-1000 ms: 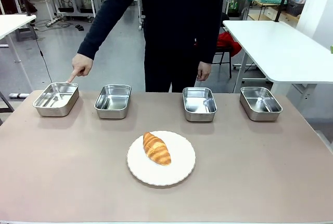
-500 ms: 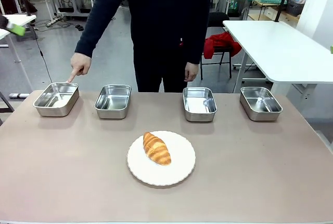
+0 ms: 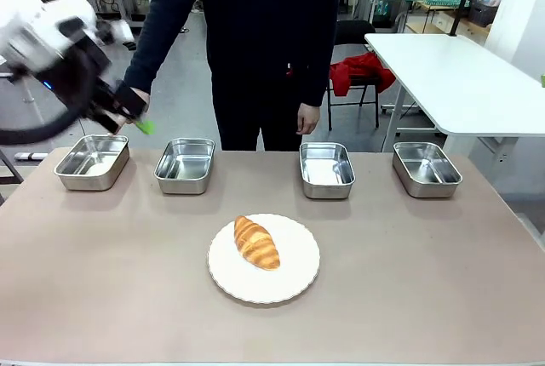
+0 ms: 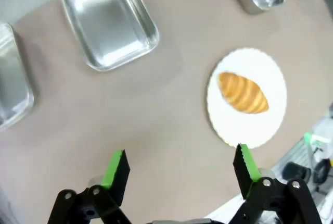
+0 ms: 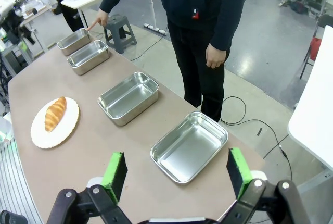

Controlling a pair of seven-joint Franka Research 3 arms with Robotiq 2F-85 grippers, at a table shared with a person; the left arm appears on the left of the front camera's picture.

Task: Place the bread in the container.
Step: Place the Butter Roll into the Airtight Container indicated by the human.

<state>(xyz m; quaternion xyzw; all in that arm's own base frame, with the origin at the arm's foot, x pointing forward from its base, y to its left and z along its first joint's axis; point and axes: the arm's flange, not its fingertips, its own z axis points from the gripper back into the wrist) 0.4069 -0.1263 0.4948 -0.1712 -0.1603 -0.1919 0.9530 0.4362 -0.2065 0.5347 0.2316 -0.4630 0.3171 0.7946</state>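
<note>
My left claw (image 4: 179, 164) and right claw (image 5: 177, 174) are both released. The bread (image 3: 256, 243) looks light and flaky; I would pinch it gently across its thick middle.

Bright even light, soft shadows; glare in the container (image 3: 92, 162), left arm (image 3: 51, 51) motion-blurred; wrist views bowed

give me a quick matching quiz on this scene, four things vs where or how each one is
1 bread
2 plate
3 leftmost container
4 left gripper

a open, above the table
b white, round
c empty, person's hand points at it
d lying on the plate

Pairs: 1-d, 2-b, 3-c, 4-a
</note>
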